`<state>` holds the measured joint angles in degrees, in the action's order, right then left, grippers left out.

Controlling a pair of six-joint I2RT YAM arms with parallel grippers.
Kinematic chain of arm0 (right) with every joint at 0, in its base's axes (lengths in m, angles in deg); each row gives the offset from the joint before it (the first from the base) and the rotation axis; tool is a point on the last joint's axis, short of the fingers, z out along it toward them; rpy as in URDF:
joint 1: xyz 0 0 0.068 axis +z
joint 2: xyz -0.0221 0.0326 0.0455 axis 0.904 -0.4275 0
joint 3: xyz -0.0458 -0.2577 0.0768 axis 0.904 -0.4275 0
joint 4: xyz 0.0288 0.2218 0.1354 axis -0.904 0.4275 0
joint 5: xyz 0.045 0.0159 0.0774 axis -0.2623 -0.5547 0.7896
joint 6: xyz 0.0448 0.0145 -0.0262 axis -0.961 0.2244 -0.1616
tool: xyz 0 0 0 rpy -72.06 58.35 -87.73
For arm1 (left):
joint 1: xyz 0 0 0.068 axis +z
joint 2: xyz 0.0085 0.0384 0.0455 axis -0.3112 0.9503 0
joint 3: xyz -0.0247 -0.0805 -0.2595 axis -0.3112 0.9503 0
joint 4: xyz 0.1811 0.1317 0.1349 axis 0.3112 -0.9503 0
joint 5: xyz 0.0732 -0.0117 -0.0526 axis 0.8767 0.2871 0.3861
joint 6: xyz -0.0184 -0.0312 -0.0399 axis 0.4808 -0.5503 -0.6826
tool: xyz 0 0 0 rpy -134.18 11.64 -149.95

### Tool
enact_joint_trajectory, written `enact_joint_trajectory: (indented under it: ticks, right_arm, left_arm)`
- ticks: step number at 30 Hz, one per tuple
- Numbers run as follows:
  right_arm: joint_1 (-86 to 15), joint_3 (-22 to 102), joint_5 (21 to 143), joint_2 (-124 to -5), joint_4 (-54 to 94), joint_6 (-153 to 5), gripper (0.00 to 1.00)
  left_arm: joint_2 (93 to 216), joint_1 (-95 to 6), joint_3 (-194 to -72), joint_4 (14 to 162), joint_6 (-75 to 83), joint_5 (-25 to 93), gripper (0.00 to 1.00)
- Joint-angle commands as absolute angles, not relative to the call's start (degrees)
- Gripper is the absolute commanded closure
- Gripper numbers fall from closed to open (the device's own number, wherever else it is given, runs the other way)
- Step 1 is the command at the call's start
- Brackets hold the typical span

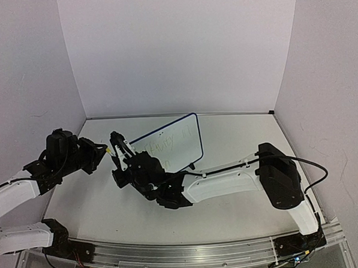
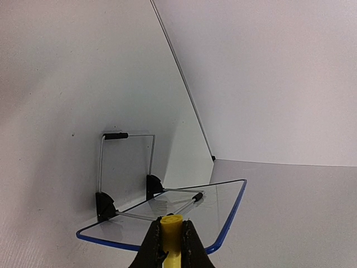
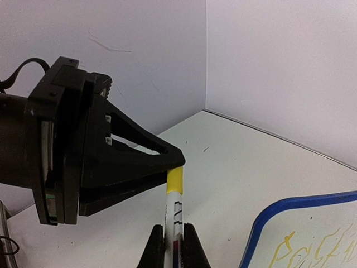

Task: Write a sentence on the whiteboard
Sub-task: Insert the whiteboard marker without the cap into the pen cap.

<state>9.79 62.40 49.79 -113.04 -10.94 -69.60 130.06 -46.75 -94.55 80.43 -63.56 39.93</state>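
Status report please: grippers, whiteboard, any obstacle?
Left gripper shut on yellow cap, right gripper shut on marker, cap at marker's end. Whiteboard propped up, yellow sentence on it. Only the arms near it.

Count: 1 whiteboard (image 1: pixel 173 143), 1 marker (image 3: pixel 174 211), 1 yellow cap (image 2: pixel 170 226), 2 grippers: left gripper (image 1: pixel 105 153) & right gripper (image 3: pixel 174 234).

The whiteboard (image 1: pixel 178 143) blocks the table (image 1: pixel 239 137) middle; room lies right of it.

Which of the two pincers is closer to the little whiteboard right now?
The right. The right pincer hangs just left of the whiteboard; the left pincer faces it from farther left, both gripping one marker.
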Motion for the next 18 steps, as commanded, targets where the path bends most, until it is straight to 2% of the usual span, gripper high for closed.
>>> enact_joint_trajectory:
  ticks: [1, 10, 18]
  right_arm:
    - [6.6, 67.11, 53.62, -116.65, -10.79, -69.23, 1.0]
    - [5.71, 70.15, 54.78, -118.11, -9.83, -69.49, 1.0]
    - [5.72, 66.14, 54.19, -114.99, -11.5, -69.44, 1.0]
  left_arm:
    - [128.52, -49.59, -97.34, 82.37, -61.59, 25.93, 1.0]
    - [128.07, -49.68, -96.71, 82.13, -61.09, 25.51, 1.0]
    - [126.63, -49.68, -97.34, 79.15, -59.62, 28.47, 1.0]
